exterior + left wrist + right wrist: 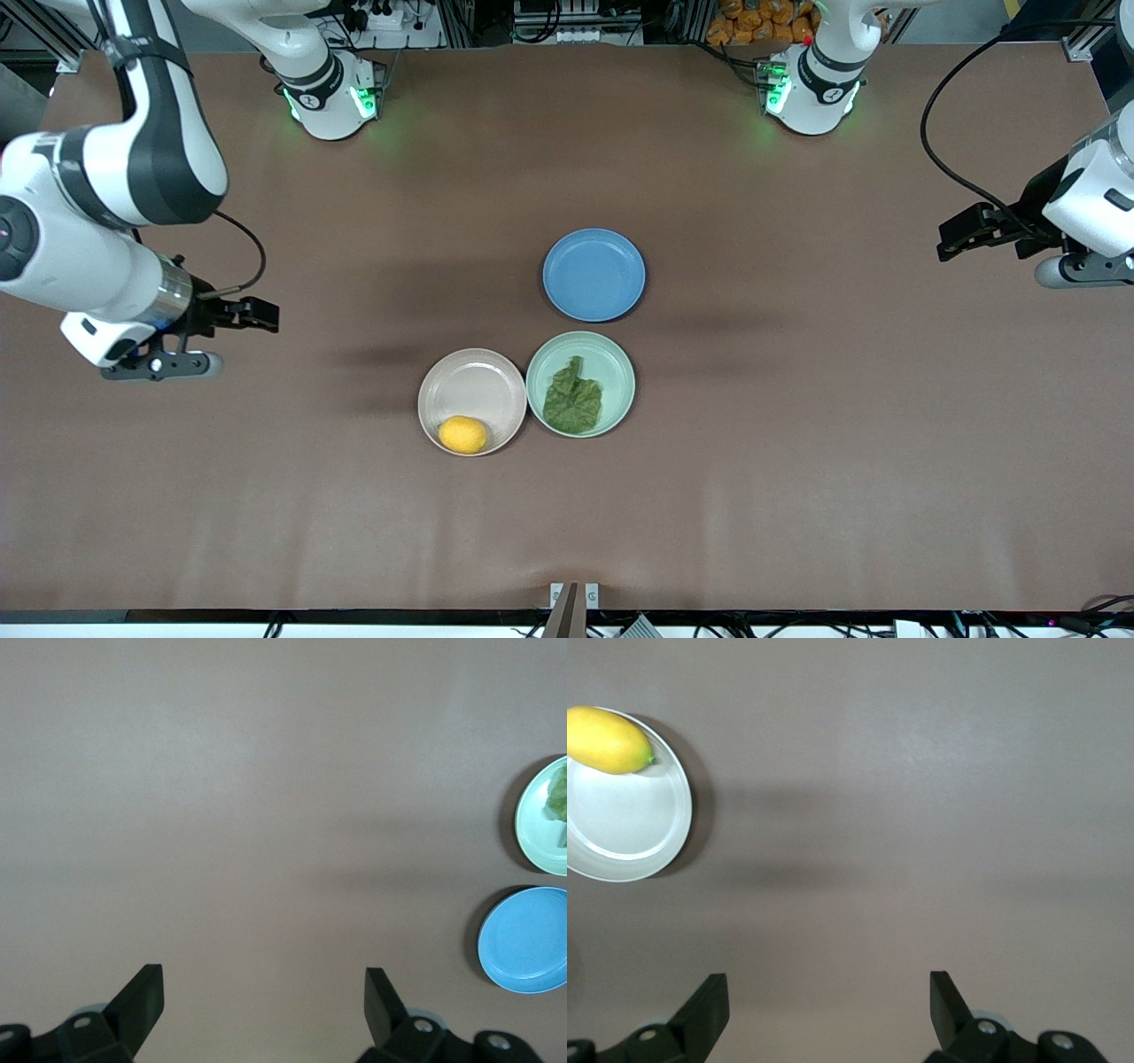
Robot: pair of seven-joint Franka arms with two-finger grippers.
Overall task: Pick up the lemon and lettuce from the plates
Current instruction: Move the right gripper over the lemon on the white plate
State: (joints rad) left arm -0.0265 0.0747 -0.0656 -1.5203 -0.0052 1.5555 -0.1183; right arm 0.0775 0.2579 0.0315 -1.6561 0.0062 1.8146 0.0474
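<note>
A yellow lemon (462, 434) lies at the rim of the beige-pink plate (472, 381), on the side nearest the front camera. Beside it, toward the left arm's end, the dark green lettuce (573, 399) lies flat in the mint green plate (616, 363). My right gripper (254, 315) hangs open over bare table toward the right arm's end, well apart from the plates. My left gripper (961, 232) hangs open over the table at the left arm's end. The right wrist view shows the lemon (607, 740) on its plate (629, 837) and the empty right gripper (829, 997). The left gripper (264, 992) is empty too.
An empty blue plate (594, 274) sits just farther from the front camera than the two plates; it also appears in the left wrist view as the blue plate (527, 939), next to the mint plate (540, 828). Brown tabletop surrounds the plates.
</note>
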